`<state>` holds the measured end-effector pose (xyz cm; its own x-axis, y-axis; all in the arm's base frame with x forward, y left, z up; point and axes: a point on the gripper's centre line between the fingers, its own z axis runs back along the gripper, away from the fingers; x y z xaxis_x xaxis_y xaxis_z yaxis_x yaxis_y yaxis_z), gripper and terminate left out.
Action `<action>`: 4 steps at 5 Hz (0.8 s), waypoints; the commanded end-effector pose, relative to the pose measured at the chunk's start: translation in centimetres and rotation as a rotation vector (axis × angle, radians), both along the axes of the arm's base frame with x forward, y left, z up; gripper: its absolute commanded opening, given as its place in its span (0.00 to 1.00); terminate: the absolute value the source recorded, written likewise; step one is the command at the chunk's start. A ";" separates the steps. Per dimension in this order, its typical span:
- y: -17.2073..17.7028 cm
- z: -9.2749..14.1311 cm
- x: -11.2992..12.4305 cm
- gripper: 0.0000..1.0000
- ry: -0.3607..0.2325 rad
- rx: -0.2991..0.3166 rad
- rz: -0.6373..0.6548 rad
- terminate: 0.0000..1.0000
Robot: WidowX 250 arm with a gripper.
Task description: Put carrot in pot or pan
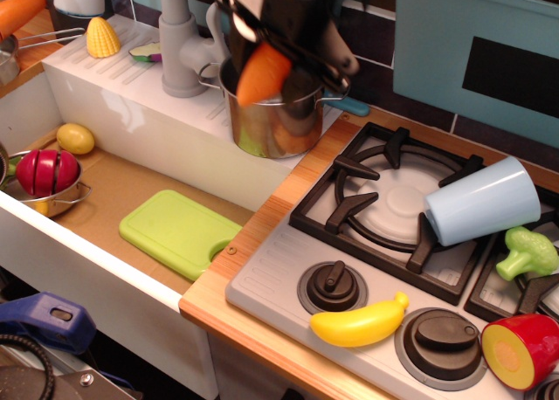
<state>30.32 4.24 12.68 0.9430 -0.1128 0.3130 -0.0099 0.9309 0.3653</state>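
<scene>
My gripper [266, 55] is shut on the stubby orange carrot [261, 74] and holds it in the air, narrow end down, just in front of and above the rim of the tall shiny steel pot [278, 125]. The pot stands on the counter beside the grey faucet [182, 42], at the back left corner of the stove. The arm hides the pot's back rim and most of its opening.
A green cutting board [179, 232] lies in the sink below. A yellow banana [360, 323] lies by the stove knobs. A tipped light blue cup [482, 201], broccoli [528, 252] and a red-yellow fruit half [520, 349] are at the right. A small pan with a red fruit [48, 175] and a lemon [76, 138] are at the left.
</scene>
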 end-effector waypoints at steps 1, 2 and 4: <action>2.0 1.3 3.6 0.00 -0.074 -0.003 -0.101 0.00; 3.2 0.1 5.0 1.00 -0.108 -0.017 -0.202 0.00; 3.2 0.1 5.0 1.00 -0.108 -0.017 -0.202 1.00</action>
